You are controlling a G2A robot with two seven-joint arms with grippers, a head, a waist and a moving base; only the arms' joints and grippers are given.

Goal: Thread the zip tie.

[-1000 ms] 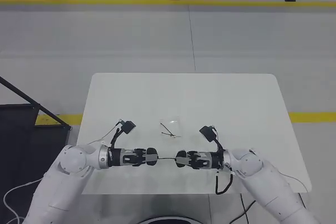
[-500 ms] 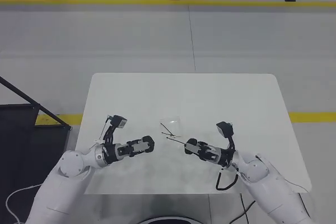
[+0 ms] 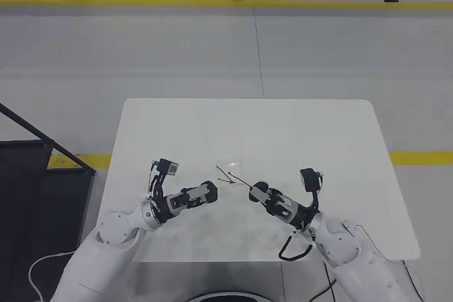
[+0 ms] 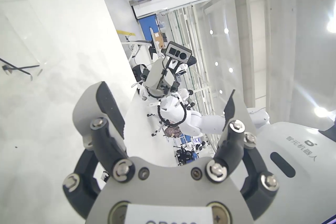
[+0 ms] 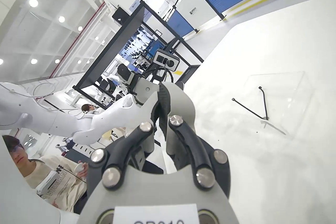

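My left gripper (image 4: 168,90) is spread wide, nothing in it. My right gripper (image 5: 161,100) is pinched closed. The black zip ties (image 3: 227,178) lie crossed on a clear sheet (image 3: 235,161) at the top view's centre, just above both grippers.

Black plastic zip tie (image 5: 248,109), matt table (image 3: 317,136)

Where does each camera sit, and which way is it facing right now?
Top view: above the arms, facing straight down at the table; the left arm and right arm show over its near edge.
Left wrist view: on the left wrist, facing along the open left fingers toward the right arm.
Right wrist view: on the right wrist, facing past the shut right fingers toward the left arm.
Shared: all three show the zip ties and the clear sheet.
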